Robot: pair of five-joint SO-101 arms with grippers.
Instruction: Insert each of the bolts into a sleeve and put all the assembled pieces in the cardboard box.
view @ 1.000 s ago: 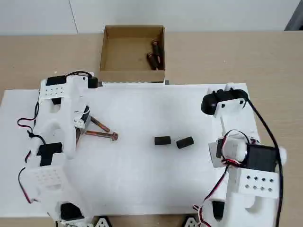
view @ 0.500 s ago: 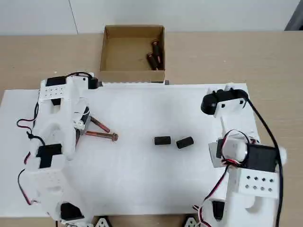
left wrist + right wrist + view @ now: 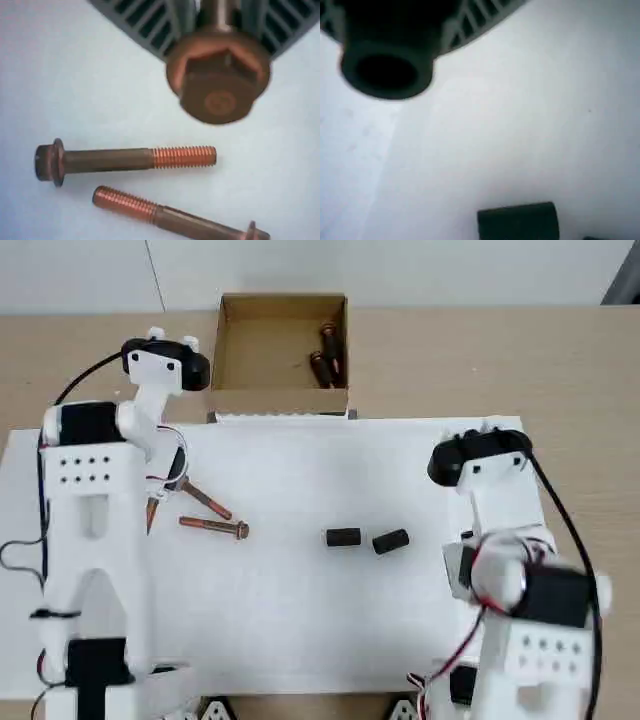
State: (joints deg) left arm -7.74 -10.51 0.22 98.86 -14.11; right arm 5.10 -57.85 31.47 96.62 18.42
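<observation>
My left gripper (image 3: 218,20) is shut on a copper bolt (image 3: 218,80), whose hex head faces the wrist camera. In the high view this bolt (image 3: 152,512) hangs tilted under the left arm, above the white sheet. Two more bolts (image 3: 205,500) (image 3: 215,527) lie on the sheet just right of it, also seen from the left wrist as bolts (image 3: 125,159) (image 3: 175,220). My right gripper (image 3: 390,30) is shut on a black sleeve (image 3: 387,70), its bore facing the camera. Two loose sleeves (image 3: 343,537) (image 3: 390,541) lie mid-sheet; one sleeve (image 3: 517,222) sits near the right gripper.
The cardboard box (image 3: 215,350) stands at the back, beyond the sheet's far edge, with assembled pieces (image 3: 327,355) against its right wall. The white sheet (image 3: 300,620) covers the wooden table. The right arm's body (image 3: 520,590) stands at the sheet's right side.
The left arm has risen from its low pose over the sheet, with the bolt in its gripper. The right arm shifted only slightly. Loose bolts and sleeves stayed put.
</observation>
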